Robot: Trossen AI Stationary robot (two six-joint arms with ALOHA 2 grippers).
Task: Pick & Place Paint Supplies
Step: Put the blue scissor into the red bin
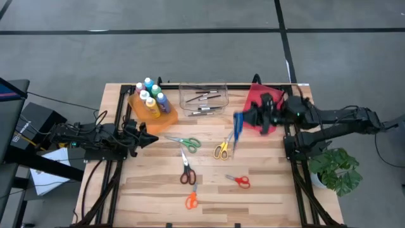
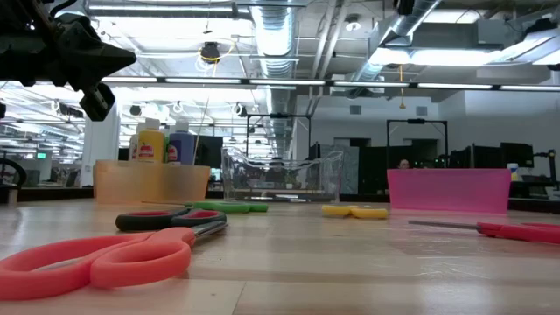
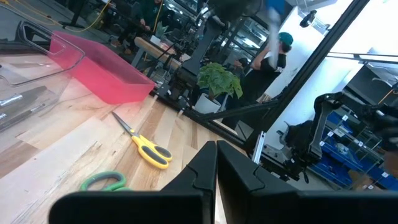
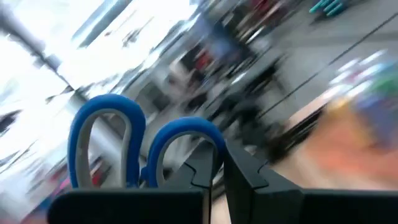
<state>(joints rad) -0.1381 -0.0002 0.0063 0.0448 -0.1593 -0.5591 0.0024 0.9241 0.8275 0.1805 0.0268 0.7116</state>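
My right claw (image 1: 239,125) clenched on blue scissors (image 1: 237,130), airborne beside red bin (image 1: 256,101) near worktop's right edge. Advice: centre over bin, lower, then release. Left claw (image 1: 154,139) clenched, empty.

Bottles (image 1: 150,96) in left bin (image 1: 166,118), brushes (image 1: 204,101) apparently in middle bin (image 1: 183,88), scissors (image 1: 200,163) scattered before them on table (image 1: 266,183).

Two dark arms, black tools

Both arms are black, jointed and blocky, with loose black cables trailing along the left arm (image 1: 95,139); the right arm (image 1: 335,119) shows small green lights, and each tool (image 3: 216,168) ends in two angular black fingers.
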